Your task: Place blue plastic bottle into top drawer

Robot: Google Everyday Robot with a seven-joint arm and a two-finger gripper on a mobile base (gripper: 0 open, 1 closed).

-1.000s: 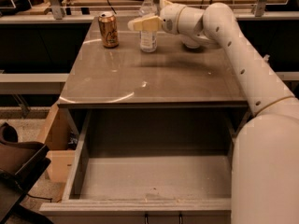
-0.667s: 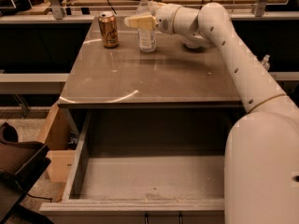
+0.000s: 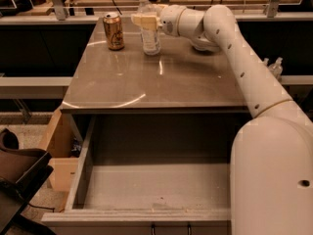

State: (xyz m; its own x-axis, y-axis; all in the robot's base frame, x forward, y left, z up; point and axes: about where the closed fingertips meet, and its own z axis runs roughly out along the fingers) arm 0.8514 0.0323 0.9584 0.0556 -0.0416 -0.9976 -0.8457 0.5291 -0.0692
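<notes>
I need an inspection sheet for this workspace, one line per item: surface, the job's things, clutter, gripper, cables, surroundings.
Surface: table, smooth top with glare, three things on it.
Job's things: bottle upright near the table's far edge; drawer open below the table's front, no objects seen inside.
Clutter: can upright, left of the bottle, apart from it.
Gripper: gripper at the bottle's upper half, reaching in from the right.
Cables: dark cable on the bench behind the table.
Surroundings: cardboard box left of the drawer; small bottles at right, beyond the arm.
</notes>
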